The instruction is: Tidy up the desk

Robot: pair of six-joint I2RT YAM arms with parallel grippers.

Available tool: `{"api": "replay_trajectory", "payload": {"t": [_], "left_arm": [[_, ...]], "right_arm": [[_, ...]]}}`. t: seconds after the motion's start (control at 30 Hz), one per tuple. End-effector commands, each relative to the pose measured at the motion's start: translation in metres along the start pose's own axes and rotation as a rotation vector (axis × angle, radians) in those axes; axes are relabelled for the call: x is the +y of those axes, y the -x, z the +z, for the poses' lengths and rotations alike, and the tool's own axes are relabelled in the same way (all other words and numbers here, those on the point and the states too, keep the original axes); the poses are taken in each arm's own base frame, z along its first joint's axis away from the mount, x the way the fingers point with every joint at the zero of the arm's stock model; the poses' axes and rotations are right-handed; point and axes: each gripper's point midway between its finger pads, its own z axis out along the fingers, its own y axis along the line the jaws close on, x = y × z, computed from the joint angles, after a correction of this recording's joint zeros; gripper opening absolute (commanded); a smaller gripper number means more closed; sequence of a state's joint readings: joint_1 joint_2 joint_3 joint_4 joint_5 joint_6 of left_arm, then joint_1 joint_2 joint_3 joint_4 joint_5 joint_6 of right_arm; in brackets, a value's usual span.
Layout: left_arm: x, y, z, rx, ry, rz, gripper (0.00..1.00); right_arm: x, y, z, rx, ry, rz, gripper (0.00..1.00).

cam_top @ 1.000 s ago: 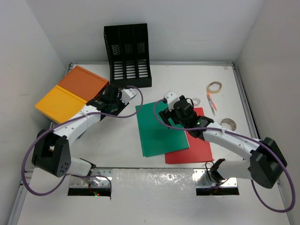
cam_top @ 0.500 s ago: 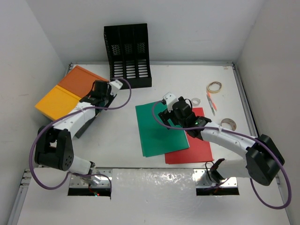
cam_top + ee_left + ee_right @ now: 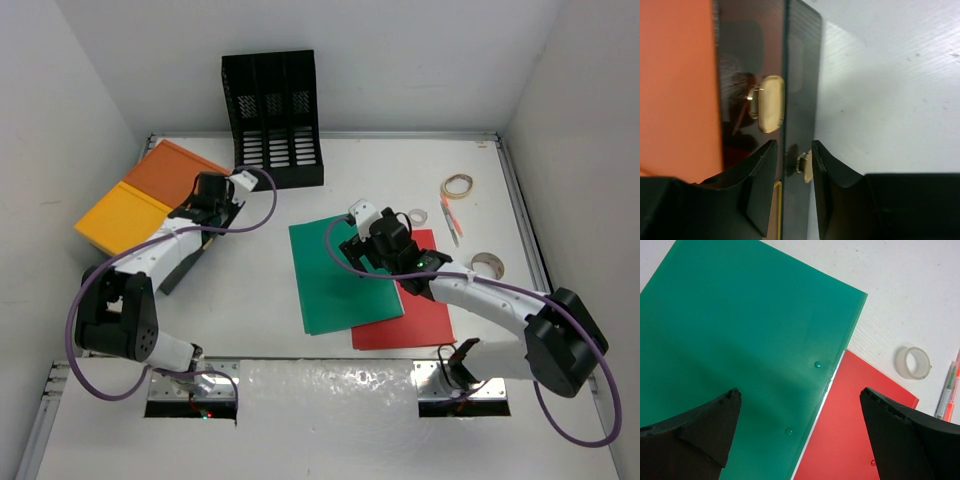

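Note:
The white desk [image 3: 260, 290] holds an orange-and-yellow drawer box [image 3: 150, 195] at the left. My left gripper [image 3: 218, 197] is at the box's dark front. In the left wrist view its jaws [image 3: 792, 162] stand close together on a small brass knob [image 3: 804, 166] and the edge of a drawer front; a second knob [image 3: 770, 102] shows above. My right gripper [image 3: 366, 248] is wide open and empty, just above the edge where a green folder [image 3: 335, 275] overlaps a red folder [image 3: 415, 310]; both folders [image 3: 740, 340] [image 3: 860, 430] show between its fingertips [image 3: 799, 392].
A black mesh file rack [image 3: 272, 115] stands at the back. At the right lie a roll of tan tape, a pen [image 3: 450, 218], a small tape ring [image 3: 418, 215] and a larger tape roll [image 3: 488, 264]. The tape ring [image 3: 912, 362] also shows in the right wrist view.
My left gripper has moved back and left toward the drawer box, and the dark drawer front went in with it. The right arm has hardly moved.

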State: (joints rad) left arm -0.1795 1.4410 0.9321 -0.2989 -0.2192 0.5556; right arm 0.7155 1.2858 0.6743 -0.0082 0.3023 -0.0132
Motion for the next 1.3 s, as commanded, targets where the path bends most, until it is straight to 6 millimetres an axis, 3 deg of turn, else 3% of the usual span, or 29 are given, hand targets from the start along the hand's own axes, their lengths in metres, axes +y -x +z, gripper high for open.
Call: {"api": "replay_trajectory", "payload": {"t": [0.0,0.17,0.27,0.37,0.43,0.47,0.5,0.57,0.6,0.67,0.9,1.03,1.27], "left_arm": [[-0.005,0.013,-0.009,-0.048,-0.063,-0.023,0.32],[-0.037,0.029,-0.050,-0.098,-0.200,0.067,0.32],[-0.058,0.024,-0.075,-0.095,-0.244,0.160,0.33],[-0.027,0.006,-0.088,-0.030,-0.061,0.176,0.33],[0.002,-0.020,-0.095,0.061,0.120,0.189,0.33],[0.004,-0.039,-0.094,0.101,0.158,0.218,0.33],[0.017,-0.046,-0.097,0.121,0.250,0.222,0.33],[0.021,-0.071,-0.097,0.160,0.320,0.274,0.34],[0.032,-0.072,-0.101,0.165,0.396,0.287,0.34],[0.037,-0.083,-0.105,0.170,0.458,0.292,0.33],[0.041,-0.078,-0.111,0.053,0.519,0.249,0.37],[0.032,-0.094,-0.098,0.062,0.536,0.318,0.40],[0.027,-0.098,-0.088,0.042,0.554,0.331,0.41]], "right_arm": [[-0.003,0.016,-0.005,-0.064,0.001,0.010,0.99],[-0.002,0.019,-0.005,-0.069,0.006,0.018,0.99],[-0.005,0.023,-0.005,-0.083,-0.010,0.032,0.99],[-0.006,0.027,-0.003,-0.103,-0.017,0.038,0.99],[-0.008,0.026,-0.002,-0.094,-0.039,0.072,0.99],[-0.010,0.026,-0.003,-0.092,-0.049,0.077,0.99],[-0.010,0.025,-0.003,-0.089,-0.055,0.083,0.99],[-0.010,0.026,-0.004,-0.094,-0.052,0.093,0.99],[-0.007,0.027,-0.004,-0.101,-0.034,0.095,0.99],[-0.004,0.027,-0.005,-0.109,-0.018,0.098,0.99],[0.002,0.023,-0.010,-0.121,0.017,0.118,0.99],[0.007,0.024,-0.011,-0.136,0.047,0.132,0.99],[0.007,0.027,-0.013,-0.132,0.050,0.136,0.99]]}}
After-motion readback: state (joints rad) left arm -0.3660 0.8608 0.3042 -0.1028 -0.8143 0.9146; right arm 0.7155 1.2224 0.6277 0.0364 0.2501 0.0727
